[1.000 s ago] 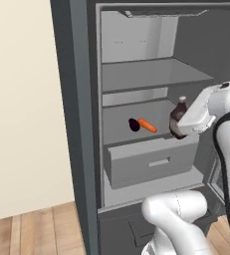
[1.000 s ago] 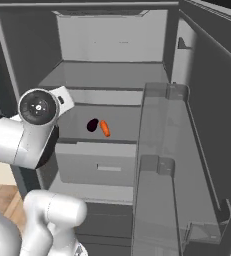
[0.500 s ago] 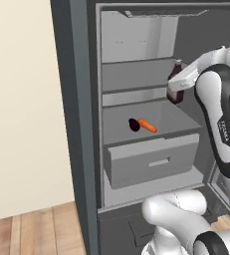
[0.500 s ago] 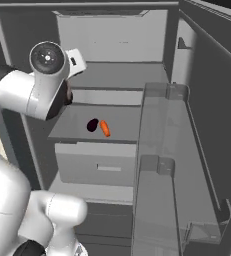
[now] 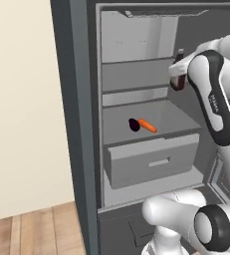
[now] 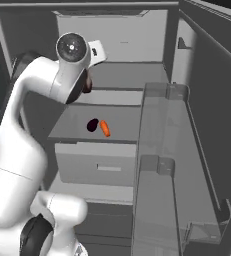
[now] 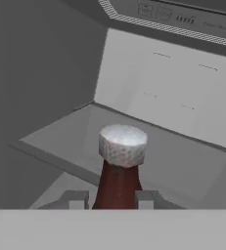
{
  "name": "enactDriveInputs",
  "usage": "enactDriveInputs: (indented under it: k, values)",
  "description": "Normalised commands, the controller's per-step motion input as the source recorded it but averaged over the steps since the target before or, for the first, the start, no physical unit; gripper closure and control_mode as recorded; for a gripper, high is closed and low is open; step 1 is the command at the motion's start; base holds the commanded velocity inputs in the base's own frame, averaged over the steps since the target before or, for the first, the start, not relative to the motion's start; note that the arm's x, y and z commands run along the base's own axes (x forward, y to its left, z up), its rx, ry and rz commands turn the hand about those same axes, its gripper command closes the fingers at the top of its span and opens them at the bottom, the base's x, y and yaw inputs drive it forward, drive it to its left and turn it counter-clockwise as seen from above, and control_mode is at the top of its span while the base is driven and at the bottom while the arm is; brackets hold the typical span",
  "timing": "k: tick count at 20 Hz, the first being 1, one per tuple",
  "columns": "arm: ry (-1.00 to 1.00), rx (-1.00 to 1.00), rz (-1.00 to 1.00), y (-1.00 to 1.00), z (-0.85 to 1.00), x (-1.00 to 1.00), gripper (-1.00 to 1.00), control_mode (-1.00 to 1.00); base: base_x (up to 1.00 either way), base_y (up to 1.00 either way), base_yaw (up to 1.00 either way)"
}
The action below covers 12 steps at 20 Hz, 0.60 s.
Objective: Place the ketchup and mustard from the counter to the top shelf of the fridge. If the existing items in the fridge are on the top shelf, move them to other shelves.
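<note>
My gripper (image 7: pixel 112 200) is shut on the ketchup (image 7: pixel 117 185), a dark brown-red bottle with a pale cap (image 7: pixel 123 145). I hold the bottle upright at the front right of the fridge (image 5: pixel 74 124), level with the top shelf (image 5: pixel 136 75). In the hand view the top shelf (image 7: pixel 60 134) stretches away just behind the bottle. The ketchup (image 5: pixel 177 79) peeks out from behind my white hand. The existing items lie one shelf lower, above the drawer: a maroon lump (image 5: pixel 134 124) and an orange carrot-like piece (image 5: pixel 147 125). The mustard and the counter are out of view.
The fridge door (image 6: pixel 197 150) stands open on the right, its clear bins (image 6: pixel 162 165) jutting toward the shelves. A grey drawer (image 5: pixel 151 159) sits under the shelf with the two items. My own arm (image 6: pixel 32 130) crosses the left of the opening.
The arm has risen with the ketchup, from the level of the shelf above the drawer up to the top shelf. The maroon lump and the carrot piece have not moved.
</note>
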Motion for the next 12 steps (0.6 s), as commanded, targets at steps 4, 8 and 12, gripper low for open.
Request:
enactDriveInputs:
  k: [4,8,12]
  values:
    - [-0.19,0.07,-0.03,-0.26,0.00,0.55,1.00,-1.00,0.00,0.00,0.00]
    - [-0.08,0.01,0.00,-0.09,-0.03,0.72,1.00,-1.00,0.00,0.00,0.00]
    - [0.02,0.00,0.00,0.00,-0.03,0.82,1.00,-1.00,0.00,0.00,0.00]
